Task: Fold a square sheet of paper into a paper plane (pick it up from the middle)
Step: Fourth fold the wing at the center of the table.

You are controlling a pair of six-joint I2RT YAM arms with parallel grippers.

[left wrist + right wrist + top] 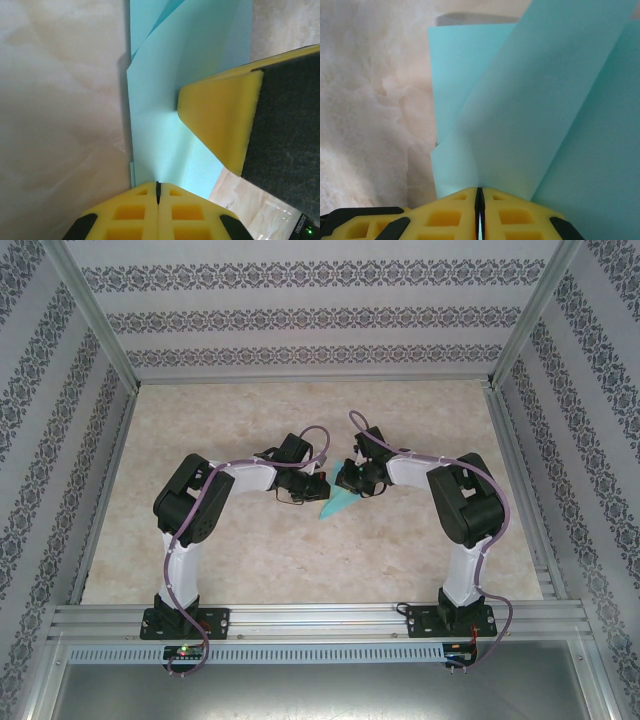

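Note:
The square sheet of paper [335, 506] is turquoise and folded into a narrow shape pointing toward the near left, at the middle of the table. My two grippers meet over its wide end. My right gripper [352, 480] is shut on the paper: in the right wrist view a flap [535, 110] rises straight out of the closed yellow jaws [480, 191]. My left gripper [318, 487] is shut, its tips [158, 184] set against the sheet [170, 100], which runs on beneath them. One of the right gripper's yellow fingers [220, 120] lies on the paper just beyond.
The marble-patterned table [200, 420] stretches out on all sides of the paper. Patterned walls and aluminium posts [90, 320] close it in. The arm bases are bolted to the rail [320, 618] at the near edge.

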